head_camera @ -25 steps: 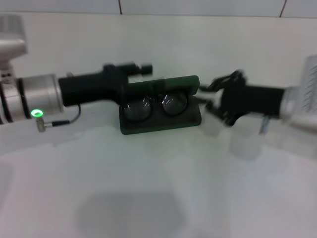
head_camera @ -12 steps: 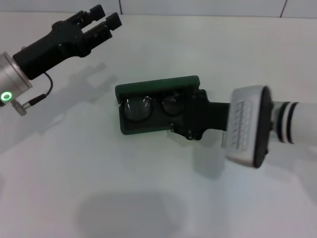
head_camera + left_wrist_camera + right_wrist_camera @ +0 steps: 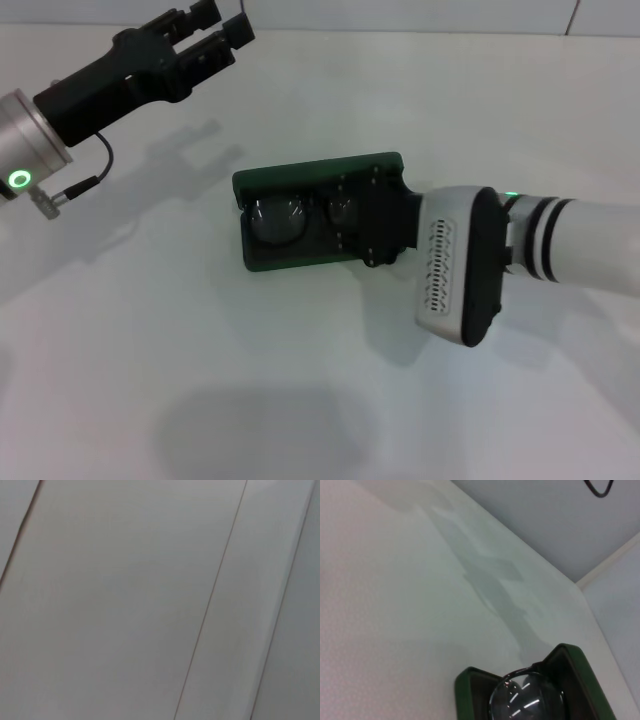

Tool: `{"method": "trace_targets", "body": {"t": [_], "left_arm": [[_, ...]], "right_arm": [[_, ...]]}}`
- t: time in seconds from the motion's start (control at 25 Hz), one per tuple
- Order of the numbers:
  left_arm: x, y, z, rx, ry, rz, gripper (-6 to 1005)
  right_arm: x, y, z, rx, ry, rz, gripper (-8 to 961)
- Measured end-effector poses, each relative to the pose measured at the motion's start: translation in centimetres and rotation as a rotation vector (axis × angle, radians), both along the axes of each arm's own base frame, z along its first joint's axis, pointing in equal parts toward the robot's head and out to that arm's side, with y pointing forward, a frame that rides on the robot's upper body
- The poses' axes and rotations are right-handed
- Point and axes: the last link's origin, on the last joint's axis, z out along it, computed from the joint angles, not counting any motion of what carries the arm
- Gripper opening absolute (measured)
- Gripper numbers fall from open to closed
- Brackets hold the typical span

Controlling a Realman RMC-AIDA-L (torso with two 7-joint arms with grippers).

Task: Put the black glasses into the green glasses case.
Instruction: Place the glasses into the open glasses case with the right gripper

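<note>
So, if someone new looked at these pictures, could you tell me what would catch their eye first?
Probably the green glasses case lying open mid-table, with the black glasses already inside it. Next, the right gripper, reaching in over the case's right end and hiding that part of it. The left gripper is raised at the far left, away from the case, its fingers parted.

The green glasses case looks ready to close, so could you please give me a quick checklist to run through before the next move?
1. Black glasses lie inside the green glasses case: ok.
2. Case lid open: ok.
3. Temple arms fully tucked in: cannot tell.
4. Right gripper over the case's right end: ok.
5. Left gripper away from the case, raised at the far left: ok.
6. Right gripper's hold on the lid: cannot tell.
</note>
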Motion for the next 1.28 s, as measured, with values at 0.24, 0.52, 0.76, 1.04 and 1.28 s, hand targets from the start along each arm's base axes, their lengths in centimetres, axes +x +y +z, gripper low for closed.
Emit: {"method": "trace_targets", "body": {"t": [0.24, 0.52, 0.76, 1.04, 1.28], "left_arm": [[0.1, 0.0, -0.2, -0.002, 0.003, -0.002, 593], [0.1, -0.1, -0.4, -0.005, 0.009, -0.007, 592], [-0.2, -0.3, -0.4, -0.004, 0.016, -0.004, 590], [-0.1, -0.4, -0.7, -0.022, 0.031, -0.011, 588], [0.1, -0.3, -0.9, -0.034, 0.036, -0.021, 587]], "right_arm": [[-0.5, 0.1, -0.7, 0.021, -0.051, 0.033, 368], [-0.4, 0.1, -1.0, 0.031, -0.073, 0.039, 360], [-0.5, -0.8, -1.4, 0.011, -0.060, 0.042, 347], [-0.6, -1.7, -1.1, 0.008, -0.020, 0.028, 340], [-0.4, -1.1, -0.9, 0.049, -0.037, 0.017, 335]]}}
